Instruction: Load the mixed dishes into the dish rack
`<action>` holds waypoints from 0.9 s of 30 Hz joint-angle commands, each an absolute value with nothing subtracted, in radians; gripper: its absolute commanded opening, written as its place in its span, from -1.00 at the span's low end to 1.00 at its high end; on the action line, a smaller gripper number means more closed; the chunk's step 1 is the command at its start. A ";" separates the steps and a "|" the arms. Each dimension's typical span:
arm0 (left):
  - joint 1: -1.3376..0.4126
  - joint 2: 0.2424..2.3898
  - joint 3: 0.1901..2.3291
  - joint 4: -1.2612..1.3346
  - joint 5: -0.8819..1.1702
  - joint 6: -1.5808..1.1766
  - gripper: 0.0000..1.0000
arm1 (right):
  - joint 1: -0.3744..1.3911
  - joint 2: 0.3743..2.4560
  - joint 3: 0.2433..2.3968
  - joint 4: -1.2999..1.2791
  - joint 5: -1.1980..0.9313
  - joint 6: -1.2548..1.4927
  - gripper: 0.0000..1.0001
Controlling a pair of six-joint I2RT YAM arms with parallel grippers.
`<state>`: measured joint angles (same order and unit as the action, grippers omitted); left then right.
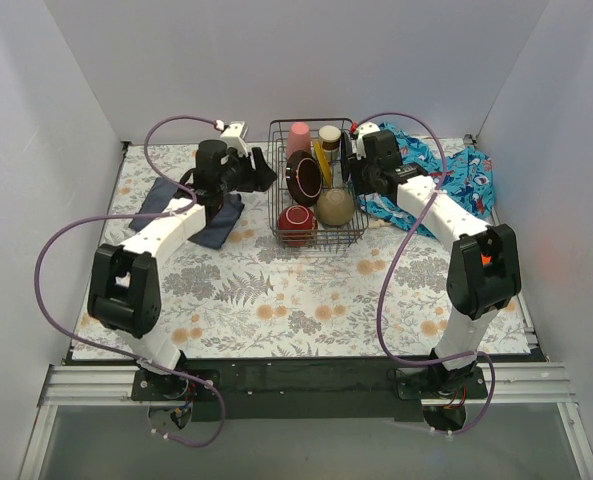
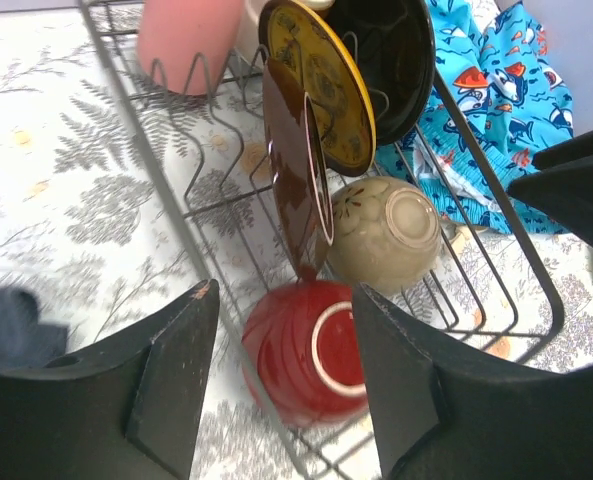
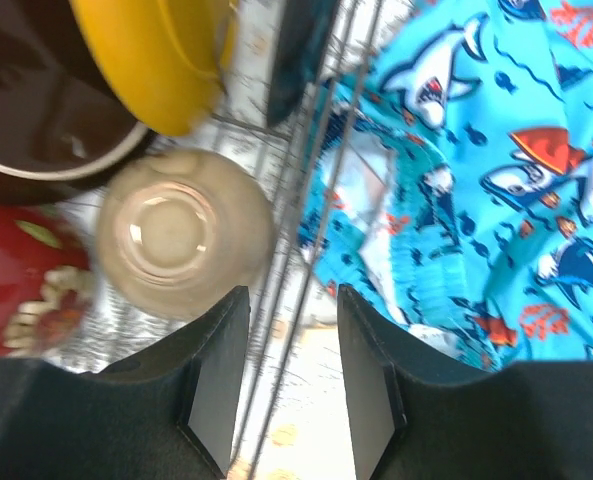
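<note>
Flanking the dish rack [image 1: 316, 244], left gripper [image 1: 268, 172] and right gripper [image 1: 347, 162] hung spread and empty, left wrist saw red bowl [image 2: 311, 365] and tan bowl [image 2: 386, 235] inside the rack, right wrist saw fingers [image 3: 216, 400] parted above its wire wall.

White arm links [image 1: 166, 232], black joints [image 1: 126, 290], looping purple cables [image 1: 38, 268]
</note>
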<state>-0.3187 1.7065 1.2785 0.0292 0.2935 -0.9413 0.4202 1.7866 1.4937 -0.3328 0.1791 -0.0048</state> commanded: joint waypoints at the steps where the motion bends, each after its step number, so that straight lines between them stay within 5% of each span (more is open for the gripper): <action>1: -0.310 1.551 1.160 -0.027 0.210 -0.931 0.05 | 0.416 1.787 1.482 -0.304 0.244 -0.058 -0.05; 10: -0.308 1.467 0.985 -0.072 0.262 -0.960 -0.20 | 0.383 1.821 1.450 -0.327 0.178 -0.064 -0.24; 18: -0.310 1.414 0.928 -0.097 0.270 -0.962 -0.22 | 0.382 1.787 1.358 -0.356 0.072 -0.067 -0.97; 27: -0.310 1.378 0.891 -0.095 0.276 -0.963 -0.22 | 0.383 1.677 1.243 -0.368 0.074 -0.098 -0.97</action>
